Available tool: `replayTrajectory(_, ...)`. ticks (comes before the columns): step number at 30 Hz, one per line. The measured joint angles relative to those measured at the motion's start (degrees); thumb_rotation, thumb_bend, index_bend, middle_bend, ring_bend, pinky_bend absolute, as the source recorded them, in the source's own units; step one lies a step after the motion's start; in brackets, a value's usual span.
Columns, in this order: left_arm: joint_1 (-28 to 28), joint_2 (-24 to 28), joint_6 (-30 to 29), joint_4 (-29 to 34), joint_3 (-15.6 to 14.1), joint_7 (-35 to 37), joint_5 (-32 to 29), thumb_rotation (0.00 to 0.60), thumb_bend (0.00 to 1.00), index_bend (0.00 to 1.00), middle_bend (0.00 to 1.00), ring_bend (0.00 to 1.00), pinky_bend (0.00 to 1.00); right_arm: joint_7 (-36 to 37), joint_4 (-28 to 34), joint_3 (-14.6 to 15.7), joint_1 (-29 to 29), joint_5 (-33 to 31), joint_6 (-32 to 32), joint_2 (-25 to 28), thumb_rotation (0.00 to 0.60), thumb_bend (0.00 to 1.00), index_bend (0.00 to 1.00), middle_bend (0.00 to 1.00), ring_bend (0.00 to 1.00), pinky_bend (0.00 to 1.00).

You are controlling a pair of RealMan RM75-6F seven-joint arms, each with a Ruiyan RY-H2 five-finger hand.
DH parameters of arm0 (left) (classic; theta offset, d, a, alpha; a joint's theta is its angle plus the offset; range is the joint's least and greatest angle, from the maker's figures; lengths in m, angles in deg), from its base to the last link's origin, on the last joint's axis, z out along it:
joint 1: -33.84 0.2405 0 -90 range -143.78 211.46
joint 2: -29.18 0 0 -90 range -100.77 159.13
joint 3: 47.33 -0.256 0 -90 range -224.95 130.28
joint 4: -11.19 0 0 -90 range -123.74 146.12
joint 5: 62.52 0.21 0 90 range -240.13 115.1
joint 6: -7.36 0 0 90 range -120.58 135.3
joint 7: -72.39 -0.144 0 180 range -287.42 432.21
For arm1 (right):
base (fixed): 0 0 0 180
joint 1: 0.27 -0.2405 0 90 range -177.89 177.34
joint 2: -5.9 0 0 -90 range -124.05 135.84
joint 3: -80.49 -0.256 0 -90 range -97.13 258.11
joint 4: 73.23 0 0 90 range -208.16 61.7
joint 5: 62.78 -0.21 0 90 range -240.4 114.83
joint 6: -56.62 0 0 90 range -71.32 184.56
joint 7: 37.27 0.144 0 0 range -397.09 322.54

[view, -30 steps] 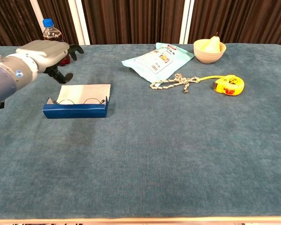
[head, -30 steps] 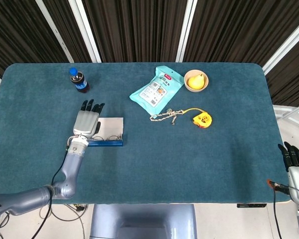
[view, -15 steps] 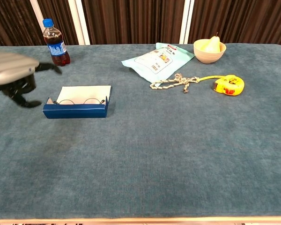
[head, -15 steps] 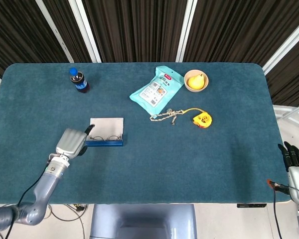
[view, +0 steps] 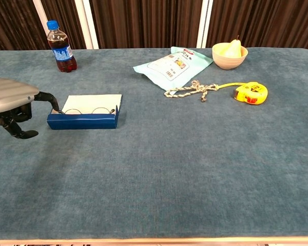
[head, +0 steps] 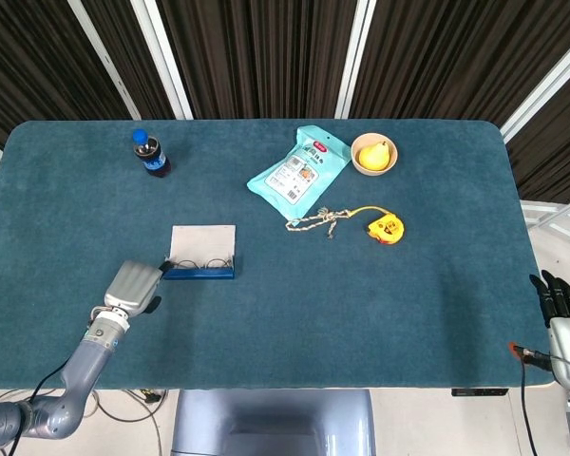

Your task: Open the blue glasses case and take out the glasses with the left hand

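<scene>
**Glasses case lying open, left hand beside it**

Glasses [head: 202,265] are sitting inside the open blue glasses case [head: 202,252], which is lying left of centre on the teal bench [head: 361,304] in the head view; in the chest view the case's pale lid is lying flat behind the blue tray, with the thin frames resting against the front wall. The left hand [head: 133,287] is hovering at the lower left of the head view, just beside the case's left end. Its fingers are curling downward with nothing between them, and one dark fingertip [view: 52,100] is reaching toward the case's left corner in the chest view; whether it is touching the case cannot be told. The right hand [head: 562,318] is showing only at the lower right edge of the head view, off the bench, its dark fingers pointing up and slightly apart, holding nothing.

Toward the upper left of the head view a cola bottle [head: 150,154] with a blue cap is standing upright. Near the upper middle a light blue snack packet [head: 298,171] is lying flat, with a small bowl [head: 374,157] holding a yellow pear just to its right. Below the packet a knotted rope [head: 319,220] is lying beside a yellow tape measure [head: 387,228].
</scene>
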Motion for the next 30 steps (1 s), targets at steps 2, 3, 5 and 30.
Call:
replayTrajectory(2,-0.08,-0.25,0.11,-0.44,0.03,-0.20,-0.37,0.600,0.30,0.24,0.97,0.87,0.95,0.02,0.05,0.02,0.01,-0.02,-0.04,0.02,0.600,0.16,0.00,0.00,0.00,0.21)
replayTrajectory(3,-0.12,-0.40,0.18,-0.67,0.06,-0.25,-0.59,0.600,0.30,0.24,0.97,0.87,0.95,0.05,0.10,0.03,0.01,-0.04,-0.06,0.03,0.600,0.16,0.00,0.00,0.00,0.21)
replayTrajectory(5,-0.24,-0.80,0.41,-1.22,0.18,-0.35,-1.21,0.600,0.30,0.24,0.97,0.87,0.95,0.10,0.22,0.03,0.02,-0.06,-0.07,0.07,0.600,0.16,0.00,0.00,0.00,0.21)
replayTrajectory(30,-1.39,1.15,2.61,6.13,-1.18,-1.63,-1.48,0.600,0.30,0.33,0.98,0.88,0.96,-0.17,0.42,-0.05,-0.01,-0.11,-0.04,-0.02,0.600,0.17,0.00,0.00,0.00,0.21)
